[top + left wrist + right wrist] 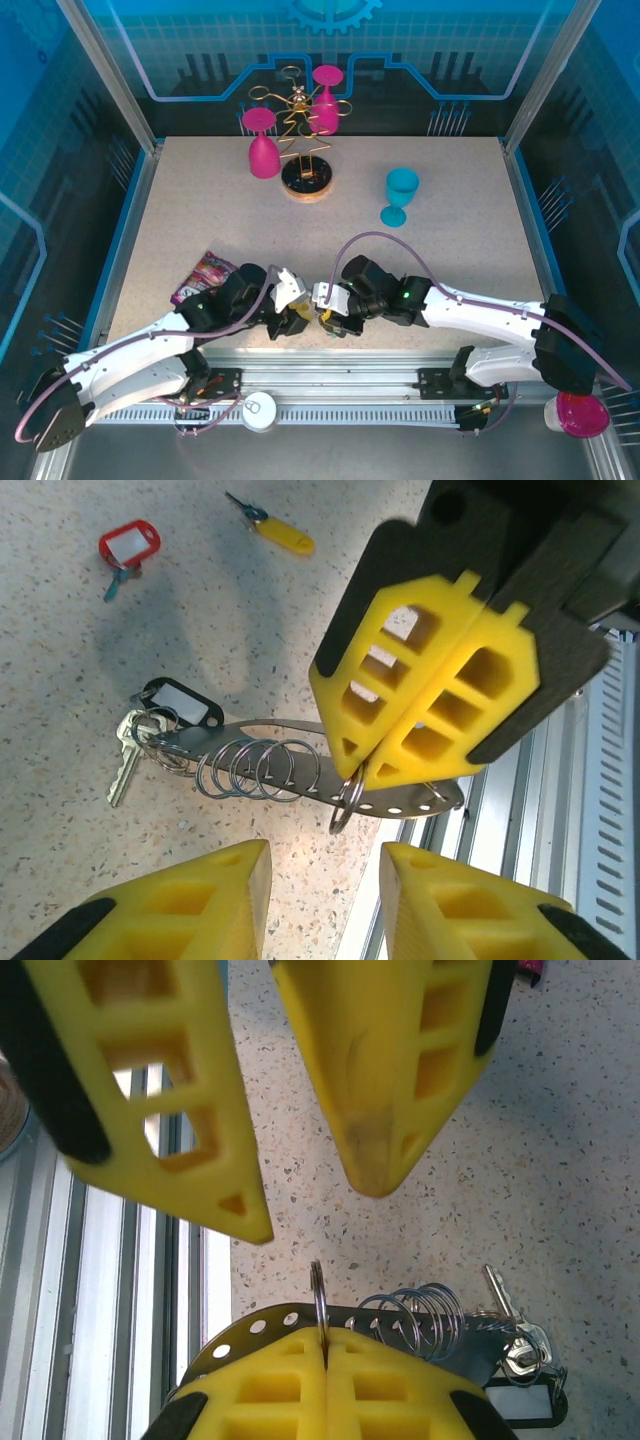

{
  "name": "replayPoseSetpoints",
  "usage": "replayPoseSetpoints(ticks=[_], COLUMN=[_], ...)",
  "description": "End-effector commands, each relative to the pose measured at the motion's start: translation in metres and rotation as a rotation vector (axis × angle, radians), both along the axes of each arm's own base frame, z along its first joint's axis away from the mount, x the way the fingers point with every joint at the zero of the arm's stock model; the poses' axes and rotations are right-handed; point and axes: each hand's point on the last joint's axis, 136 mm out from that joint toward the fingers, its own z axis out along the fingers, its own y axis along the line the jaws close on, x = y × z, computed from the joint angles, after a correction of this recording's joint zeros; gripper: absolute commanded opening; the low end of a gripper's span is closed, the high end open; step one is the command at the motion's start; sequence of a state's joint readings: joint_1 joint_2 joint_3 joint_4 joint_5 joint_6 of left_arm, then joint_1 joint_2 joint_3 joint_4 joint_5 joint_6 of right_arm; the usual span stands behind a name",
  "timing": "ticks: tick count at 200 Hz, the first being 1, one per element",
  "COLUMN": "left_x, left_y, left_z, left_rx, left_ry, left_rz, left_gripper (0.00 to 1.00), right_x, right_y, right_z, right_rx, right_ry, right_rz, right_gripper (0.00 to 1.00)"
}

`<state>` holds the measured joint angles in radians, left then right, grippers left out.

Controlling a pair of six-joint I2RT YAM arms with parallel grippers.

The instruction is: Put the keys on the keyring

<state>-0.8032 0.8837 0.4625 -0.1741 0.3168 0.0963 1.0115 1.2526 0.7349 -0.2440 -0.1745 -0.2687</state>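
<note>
Right gripper (325, 1375) pressed tight, pinching small ring on keyring (400, 802). Keyring's long way runs near to far, across both grippers. Left gripper (325, 900) spread, empty, just beside keyring. Red key (128, 548) and yellow key (282, 536) loose on table, farther out.

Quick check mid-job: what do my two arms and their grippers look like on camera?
The left arm and right arm have white links, black wrists and looping lilac cables. The left gripper and right gripper carry yellow wedge fingers with cut-out windows, black-backed.
</note>
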Motion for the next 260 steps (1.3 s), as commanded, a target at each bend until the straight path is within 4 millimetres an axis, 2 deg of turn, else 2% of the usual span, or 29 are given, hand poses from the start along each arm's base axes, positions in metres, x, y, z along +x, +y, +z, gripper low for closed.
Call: replayPoseSetpoints(ticks=[1,39,93,163,260], left_x=[0.003,0.006,0.002,-0.004,-0.001], left_y=[-0.011,-0.018,-0.02,-0.016,-0.019], left_z=[0.012,0.008,0.006,0.008,-0.002], left_rx=[-0.034,-0.033,-0.059,-0.082,-0.093], left_ry=[-0.057,-0.061,-0.071,-0.146,-0.15], left_rz=[-0.058,-0.077,-0.106,-0.138,-0.136], left_gripper=[0.34,0.33,0.32,0.33,0.29], right_x=[-0.004,-0.004,0.0,0.001,0.0], right_y=[0.003,0.005,0.006,-0.005,-0.006], right_z=[0.01,0.013,0.019,0.004,0.008], right_rx=[0.045,0.066,0.113,0.172,0.222], right_ry=[0.004,0.004,0.013,0.068,0.073], right_rz=[0.025,0.031,0.014,0.002,0.006], right_gripper=[0.0,0.0,0.0,0.0,0.0])
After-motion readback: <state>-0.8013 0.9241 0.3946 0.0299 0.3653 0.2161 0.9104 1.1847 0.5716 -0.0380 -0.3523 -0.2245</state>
